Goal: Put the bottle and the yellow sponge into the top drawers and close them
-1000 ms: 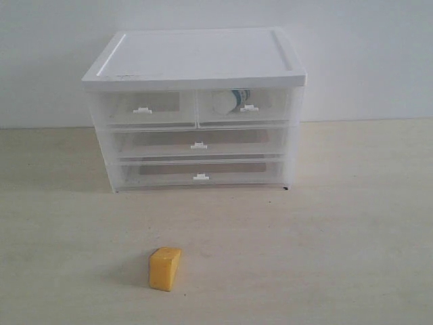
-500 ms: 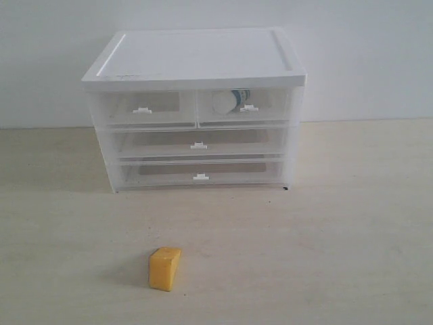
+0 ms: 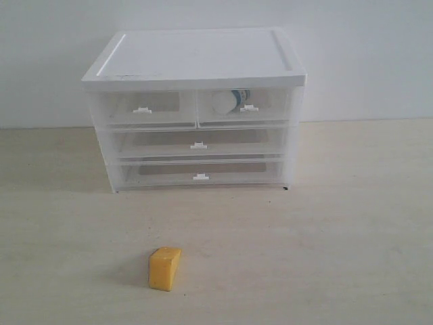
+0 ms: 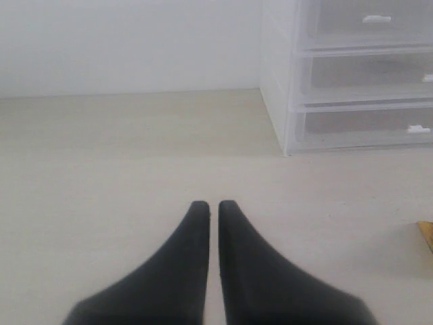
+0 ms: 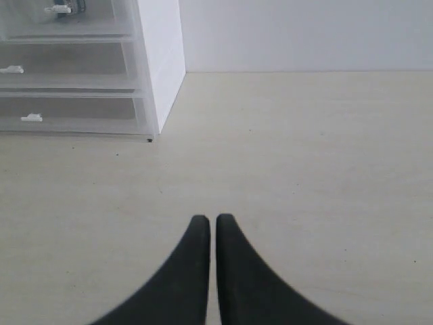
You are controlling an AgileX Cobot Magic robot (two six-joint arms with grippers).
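Sponge [image 3: 165, 268] lies apart from left tool [image 4: 213, 204], untouched.

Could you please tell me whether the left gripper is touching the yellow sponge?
Apart. The left wrist view shows bare table between the left gripper and the yellow sponge.

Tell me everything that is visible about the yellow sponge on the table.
The yellow sponge is a small yellow-orange block, foam by its look, wedge-like with a slanted top face. It looks whole and dry. It stands alone on the pale table, in front of the white-topped cabinet and well apart from it. Only the table touches it.
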